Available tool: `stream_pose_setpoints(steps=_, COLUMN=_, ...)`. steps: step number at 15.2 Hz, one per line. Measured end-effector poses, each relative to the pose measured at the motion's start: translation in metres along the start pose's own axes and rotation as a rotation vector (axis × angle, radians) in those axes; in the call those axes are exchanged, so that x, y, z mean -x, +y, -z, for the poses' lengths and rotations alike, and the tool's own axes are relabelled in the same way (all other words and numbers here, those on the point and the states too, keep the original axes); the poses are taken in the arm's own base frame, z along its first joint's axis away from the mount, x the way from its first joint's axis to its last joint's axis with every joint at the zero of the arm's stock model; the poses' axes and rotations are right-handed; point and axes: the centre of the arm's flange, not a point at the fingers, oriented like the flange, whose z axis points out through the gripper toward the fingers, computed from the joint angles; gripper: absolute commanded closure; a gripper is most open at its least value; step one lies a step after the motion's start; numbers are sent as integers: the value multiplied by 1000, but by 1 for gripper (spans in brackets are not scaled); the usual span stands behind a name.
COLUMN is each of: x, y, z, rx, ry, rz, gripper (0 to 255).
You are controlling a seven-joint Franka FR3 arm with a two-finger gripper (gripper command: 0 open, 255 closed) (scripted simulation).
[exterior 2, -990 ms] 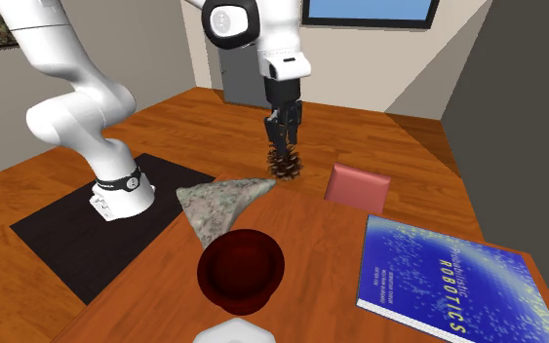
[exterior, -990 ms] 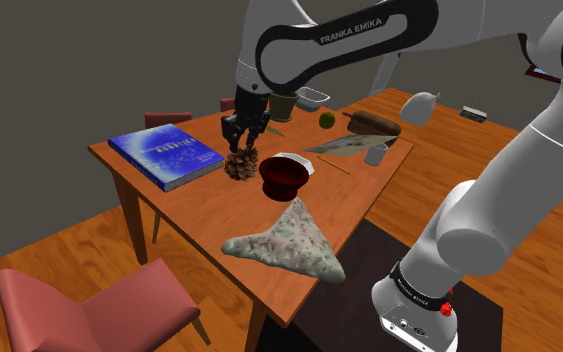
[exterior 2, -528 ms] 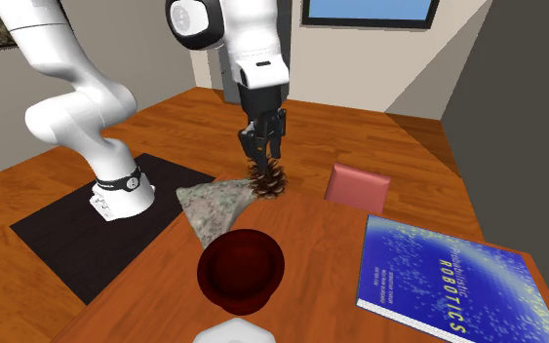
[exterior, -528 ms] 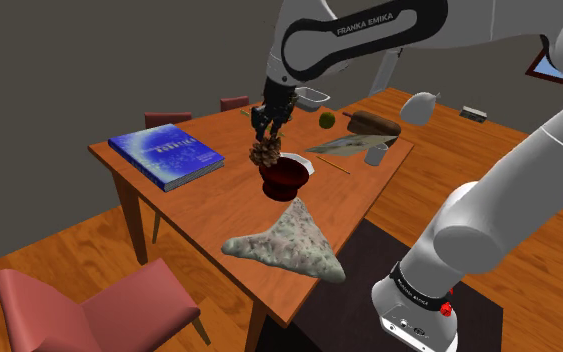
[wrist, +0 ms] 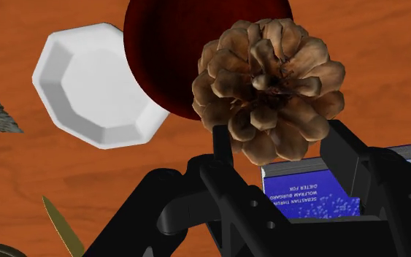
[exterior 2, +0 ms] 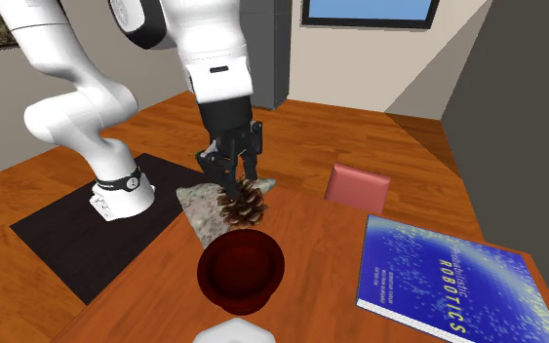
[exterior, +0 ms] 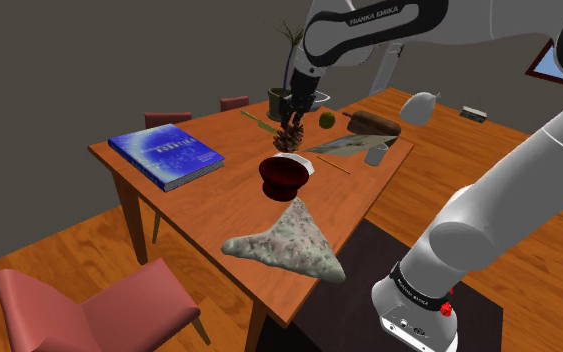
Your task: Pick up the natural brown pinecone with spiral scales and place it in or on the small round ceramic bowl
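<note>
Pinecone, brown, is clasped between the black gripper's fingers, hanging in the air at twelve o'clock of the dark red bowl in the shoulder view

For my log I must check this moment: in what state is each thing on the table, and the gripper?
Gripper: shut on the pinecone.
Pinecone: held in the air, off the table.
Bowl: upright, empty.
White dish: upright, empty.
Book: closed, lying flat.

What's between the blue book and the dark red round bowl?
Nothing; the shoulder view shows bare wooden tabletop between blue book and red bowl.
</note>
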Motion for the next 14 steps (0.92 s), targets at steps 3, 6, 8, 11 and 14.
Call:
stream_pose_setpoints(steps=3, x=1, y=28, z=-4, rx=0, ry=0, rz=1, gripper=255)
stream_pose_setpoints(steps=6, x=3, y=32, z=-18, rx=0, ry=0, rz=1, gripper=255)
stream_pose_setpoints(steps=8, x=4, y=33, z=-30, rx=0, ry=-1, rz=2, gripper=255)
stream_pose_setpoints(steps=11, x=6, y=32, z=-44, rx=0, ry=0, rz=2, gripper=255)
stream_pose_setpoints(steps=14, x=8, y=33, z=-62, rx=0, ry=-1, rz=2, gripper=255)
